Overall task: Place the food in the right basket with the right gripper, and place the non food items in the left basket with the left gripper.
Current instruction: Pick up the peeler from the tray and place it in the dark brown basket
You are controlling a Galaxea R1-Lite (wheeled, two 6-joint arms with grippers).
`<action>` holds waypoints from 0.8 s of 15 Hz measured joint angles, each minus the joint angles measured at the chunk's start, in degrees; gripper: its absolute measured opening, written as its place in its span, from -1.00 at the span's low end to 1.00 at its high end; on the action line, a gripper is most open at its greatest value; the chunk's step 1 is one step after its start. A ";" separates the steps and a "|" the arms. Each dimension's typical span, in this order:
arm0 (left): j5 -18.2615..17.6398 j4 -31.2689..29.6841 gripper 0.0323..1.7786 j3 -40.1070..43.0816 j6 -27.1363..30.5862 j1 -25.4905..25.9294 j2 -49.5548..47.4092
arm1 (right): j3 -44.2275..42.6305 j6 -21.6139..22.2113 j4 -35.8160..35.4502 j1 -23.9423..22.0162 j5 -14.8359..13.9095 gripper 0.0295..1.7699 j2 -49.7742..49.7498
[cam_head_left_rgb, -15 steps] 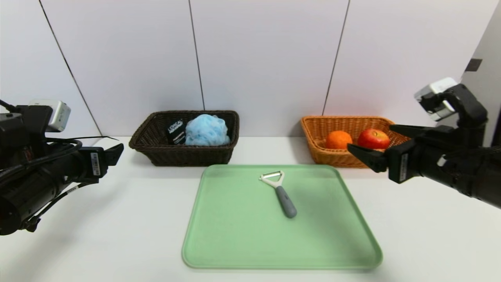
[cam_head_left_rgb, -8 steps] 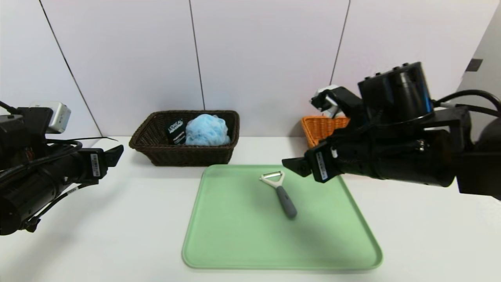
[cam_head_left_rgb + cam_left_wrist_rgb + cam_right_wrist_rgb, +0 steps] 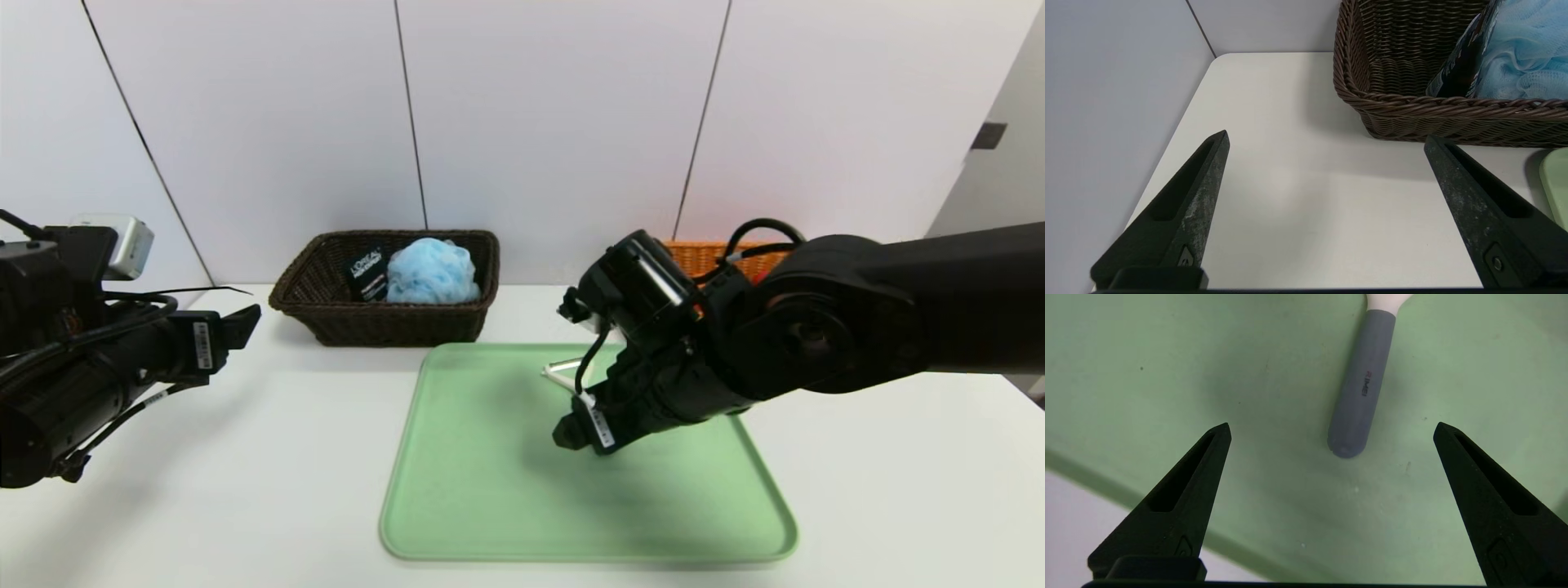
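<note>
Right gripper [image 3: 1332, 423], fingers spread wide and holding nothing, hovers over the green tray [image 3: 457, 490], a finger to each side of the peeler's grey handle [image 3: 1363, 384]. The peeler lies flat on the tray, slanting, its white head [image 3: 563, 373] toward the baskets, its handle toward the robot. Sorting this last item seems in hand; next, lower and close. Left gripper [image 3: 1327, 134], also wide and empty, waits beside the dark basket [image 3: 392, 314].

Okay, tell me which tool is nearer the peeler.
Right. The right tool hovers open over the tray, close above the handle of the peeler; the left tool is well off, left of the dark basket.
</note>
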 joint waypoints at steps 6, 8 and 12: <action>0.02 -0.02 0.90 0.22 -0.11 0.35 -0.27 | -4.85 0.02 -0.68 -2.45 -0.48 0.93 7.68; 0.10 0.00 0.90 0.22 -0.17 0.50 -0.29 | -5.99 -0.06 -0.83 -3.67 -2.01 0.93 9.07; 0.02 0.00 0.90 0.29 -0.28 0.52 -0.24 | -6.27 0.11 -1.13 -4.77 -2.45 0.93 10.14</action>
